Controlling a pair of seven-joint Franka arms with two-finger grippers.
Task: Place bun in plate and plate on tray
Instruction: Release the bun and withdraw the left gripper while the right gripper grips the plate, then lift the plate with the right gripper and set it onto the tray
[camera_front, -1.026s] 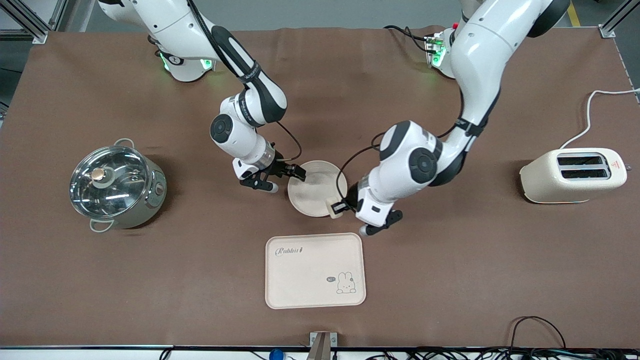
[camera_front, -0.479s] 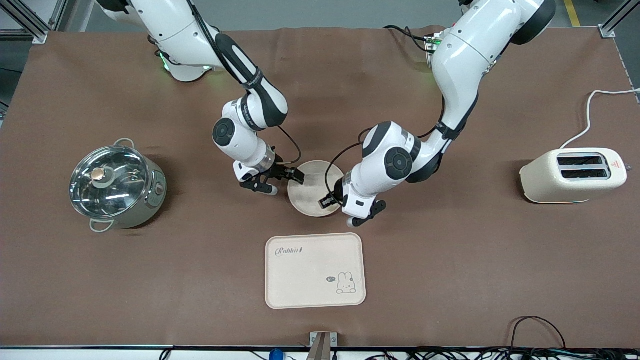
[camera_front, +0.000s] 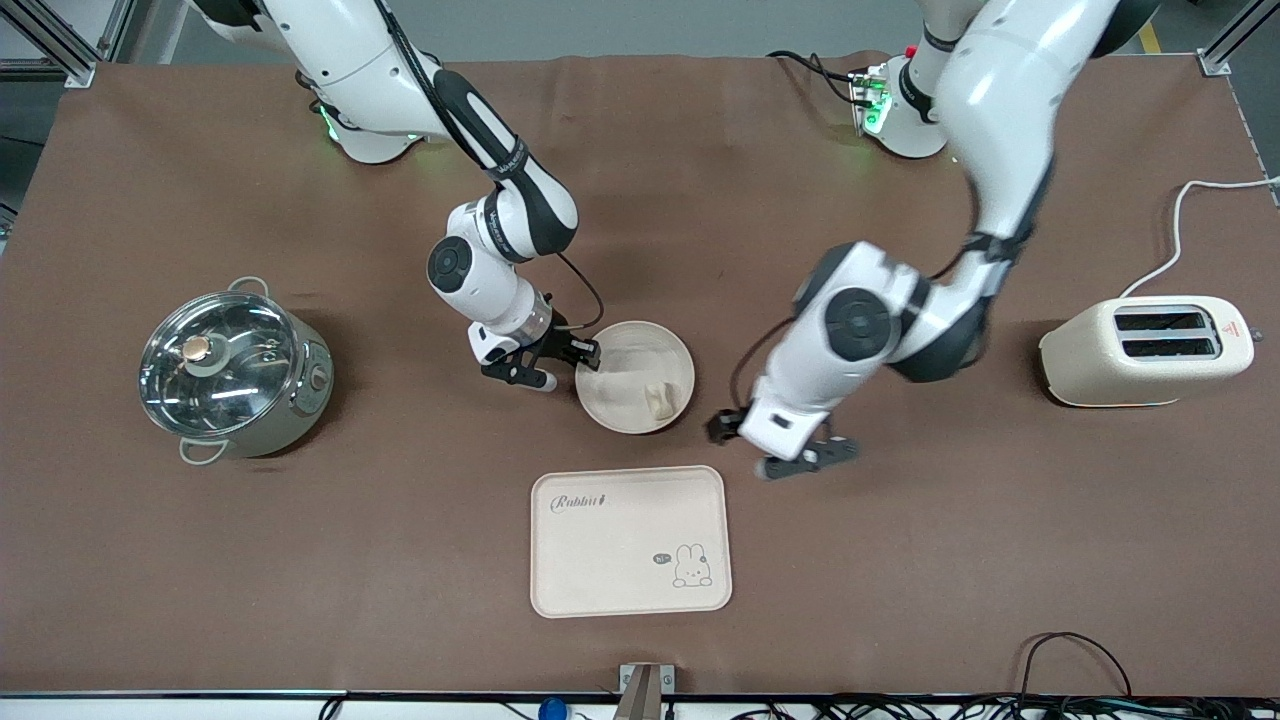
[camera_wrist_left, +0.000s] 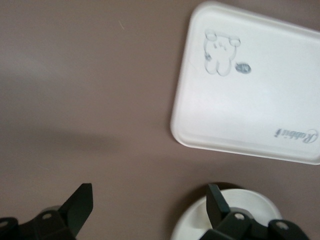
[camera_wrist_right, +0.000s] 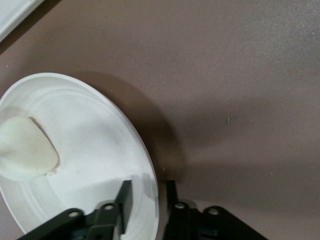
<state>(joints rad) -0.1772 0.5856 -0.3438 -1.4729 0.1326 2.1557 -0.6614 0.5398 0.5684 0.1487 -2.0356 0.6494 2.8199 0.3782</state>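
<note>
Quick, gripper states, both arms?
Left gripper: open, empty, over the table beside the plate.
Right gripper: fingers straddling the plate's rim.

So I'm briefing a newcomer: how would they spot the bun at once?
Start at the rectangular tray with the rabbit drawing. Just farther from the front camera sits a round plate, its rim between the fingers of the right end effector. The bun is the small cream lump lying in that plate.

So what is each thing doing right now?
bun: lying in the plate.
plate: on the table, not on the tray.
tray: nothing on it.
right gripper: closing on the plate's rim.
left gripper: open, holding nothing, over the table beside the plate.
pot: lid on.
toaster: slots look empty.
</note>
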